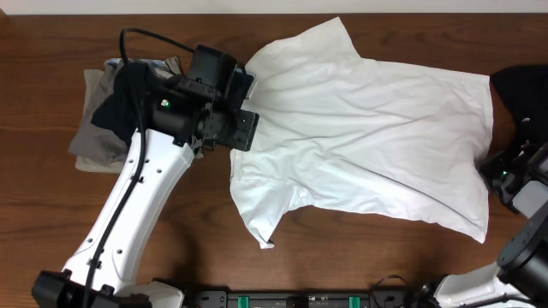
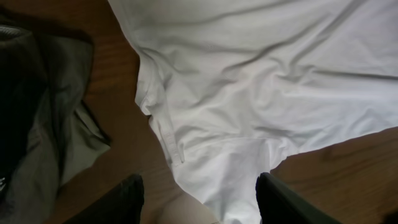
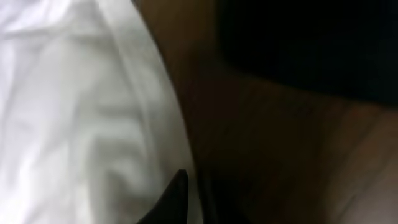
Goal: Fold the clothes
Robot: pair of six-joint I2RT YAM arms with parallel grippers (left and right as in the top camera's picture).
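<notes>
- The white T-shirt (image 1: 368,128) lay spread flat but wrinkled across the middle and right of the table (image 1: 360,257). Its collar end was to the left, its hem to the right, with one sleeve pointing far and one near.
- I judged it light, limp and easily rucked. It would sag from any single pinch, so I would take it at corners: a shoulder seam by the collar and the matching hem corner.
- The left claw (image 2: 199,202) hung over the collar end with its fingers spread wide. The near sleeve showed below and between them, and nothing was gripped.
- The right claw (image 1: 490,169) sat at the hem on the right edge. In its blurred wrist view one finger showed at the cloth's border, and I could not tell whether it was pinching the fabric.
- A pile of grey, khaki and black garments (image 1: 111,120) lay left of the shirt, just beside the left claw.
- A black garment (image 1: 522,85) lay far right.
</notes>
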